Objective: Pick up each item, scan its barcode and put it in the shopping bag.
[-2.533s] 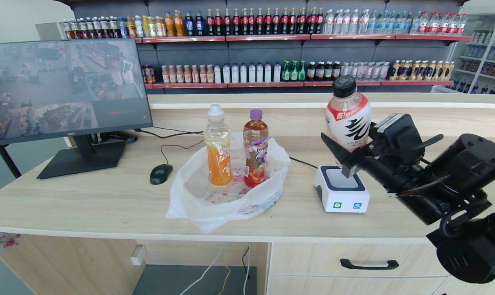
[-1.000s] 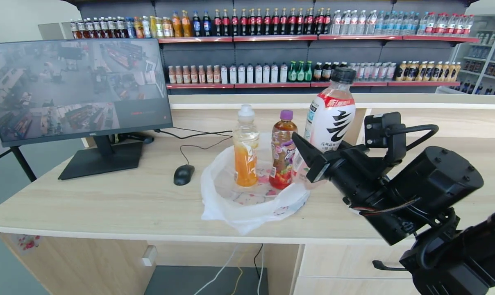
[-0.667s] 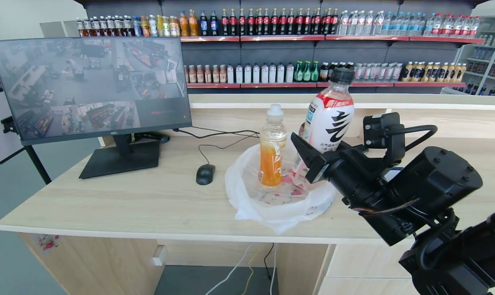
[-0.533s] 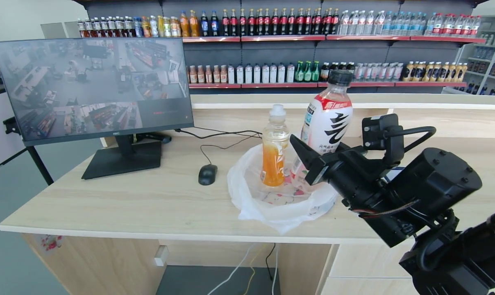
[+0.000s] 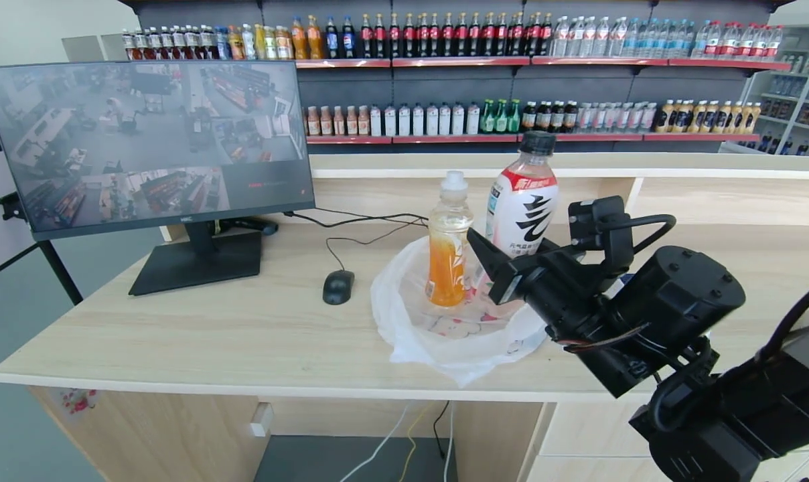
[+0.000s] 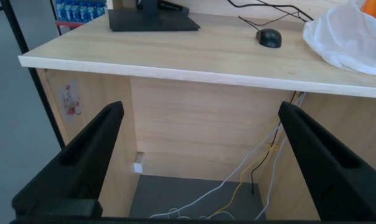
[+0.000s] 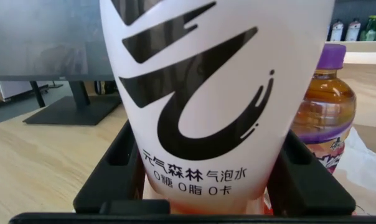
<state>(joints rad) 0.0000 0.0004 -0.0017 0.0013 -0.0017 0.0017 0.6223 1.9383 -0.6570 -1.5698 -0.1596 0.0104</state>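
My right gripper [image 5: 505,260] is shut on a white bottle [image 5: 522,204] with a black cap and a red band, held upright over the right side of the white shopping bag [image 5: 445,328]. Whether the bottle's base touches the bag I cannot tell. An orange drink bottle [image 5: 448,253] stands in the bag just left of it. In the right wrist view the white bottle [image 7: 213,93] sits between the black fingers [image 7: 122,168], with a purple-capped tea bottle [image 7: 328,115] right behind it. My left gripper [image 6: 200,155] hangs open below the counter's front edge [image 6: 194,70].
A monitor [image 5: 150,140] stands at the counter's left, a black mouse [image 5: 338,286] and its cable lie between it and the bag. Shelves of bottles [image 5: 445,40] line the back wall. Bare counter [image 5: 210,335] stretches in front of the monitor.
The head camera has turned. My right gripper has carried the white bottle from above the scanner leftward to the bag, and now holds it beside the orange bottle.
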